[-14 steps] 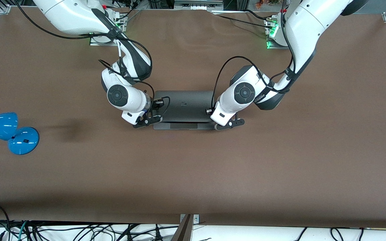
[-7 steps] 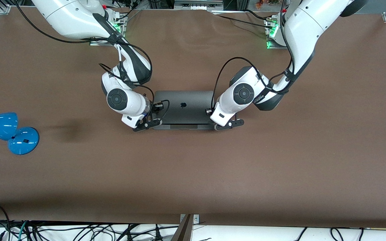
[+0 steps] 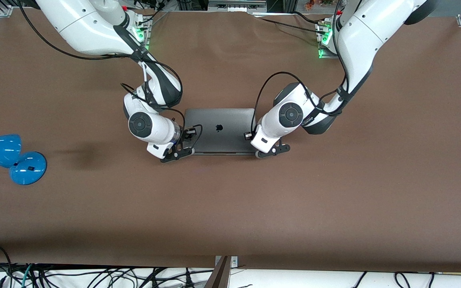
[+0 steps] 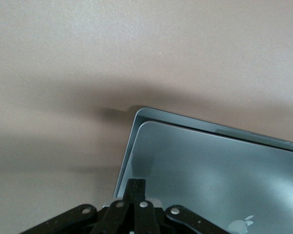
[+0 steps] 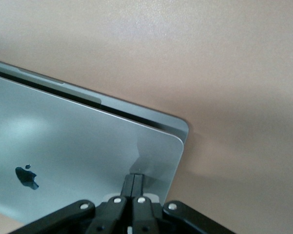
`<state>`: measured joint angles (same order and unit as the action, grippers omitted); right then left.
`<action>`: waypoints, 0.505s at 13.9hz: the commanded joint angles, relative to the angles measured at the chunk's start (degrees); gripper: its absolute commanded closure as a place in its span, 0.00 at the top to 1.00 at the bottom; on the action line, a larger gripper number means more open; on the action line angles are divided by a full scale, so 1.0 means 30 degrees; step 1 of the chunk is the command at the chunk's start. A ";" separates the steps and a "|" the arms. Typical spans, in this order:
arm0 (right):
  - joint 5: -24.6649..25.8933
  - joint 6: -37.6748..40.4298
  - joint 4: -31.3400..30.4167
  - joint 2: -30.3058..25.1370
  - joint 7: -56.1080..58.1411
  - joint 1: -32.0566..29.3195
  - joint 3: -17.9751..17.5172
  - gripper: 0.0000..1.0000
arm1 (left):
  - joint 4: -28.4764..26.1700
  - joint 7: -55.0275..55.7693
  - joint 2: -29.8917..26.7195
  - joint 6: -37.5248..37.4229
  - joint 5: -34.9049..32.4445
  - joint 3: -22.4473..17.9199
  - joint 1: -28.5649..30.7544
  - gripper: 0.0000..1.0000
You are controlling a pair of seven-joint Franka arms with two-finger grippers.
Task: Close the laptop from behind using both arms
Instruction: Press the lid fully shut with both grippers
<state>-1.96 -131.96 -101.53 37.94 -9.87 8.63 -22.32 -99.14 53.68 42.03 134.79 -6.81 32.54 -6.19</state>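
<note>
The space-grey laptop (image 3: 219,130) lies in the middle of the table with its lid almost flat on its base and the apple logo facing up. In both wrist views only a thin dark gap shows between lid (image 4: 210,180) and base. My left gripper (image 3: 272,151) is shut, and its fingertips (image 4: 136,187) rest on the lid by the corner toward the left arm's end. My right gripper (image 3: 177,153) is shut, and its fingertips (image 5: 135,181) rest on the lid (image 5: 73,146) by the other corner. Keyboard and screen are hidden.
A blue desk lamp (image 3: 10,156) lies on the brown table (image 3: 230,208) at the right arm's end. Loose cables hang below the table edge nearest the front camera. The arms' green-lit bases (image 3: 324,44) stand along the edge farthest from that camera.
The lid has come down from partly open to nearly flat, and the strip of base with the trackpad no longer shows. Both grippers have moved down with the lid.
</note>
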 commanded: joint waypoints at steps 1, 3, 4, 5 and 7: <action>0.0243 -0.0397 0.0474 0.0506 0.0565 0.0403 0.0350 0.00 | 0.0557 0.0594 0.0345 0.0303 -0.0689 -0.1027 -0.1184 0.00; 0.0213 -0.0631 0.0474 0.0537 0.0712 0.0433 0.0438 0.00 | 0.0557 0.0565 0.0374 0.0304 -0.0688 -0.1236 -0.1304 0.00; 0.0213 -0.0662 0.0474 0.0537 0.0712 0.0462 0.0467 0.00 | 0.0557 0.0565 0.0403 0.0304 -0.0717 -0.1265 -0.1305 0.00; 0.0213 -0.0662 0.0474 0.0537 0.0741 0.0462 0.0467 0.00 | 0.0586 0.0536 0.0607 0.0333 -0.0718 -0.1323 -0.1305 0.00; 0.0214 -0.0778 0.0474 0.0653 0.0858 0.0491 0.0467 0.00 | 0.0908 0.0565 0.0871 0.0333 -0.0776 -0.1382 -0.1421 0.00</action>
<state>-1.93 -133.68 -101.29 38.82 -8.19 9.35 -21.42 -98.86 53.82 42.76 135.80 -6.81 28.88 -9.52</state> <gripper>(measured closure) 0.991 0.991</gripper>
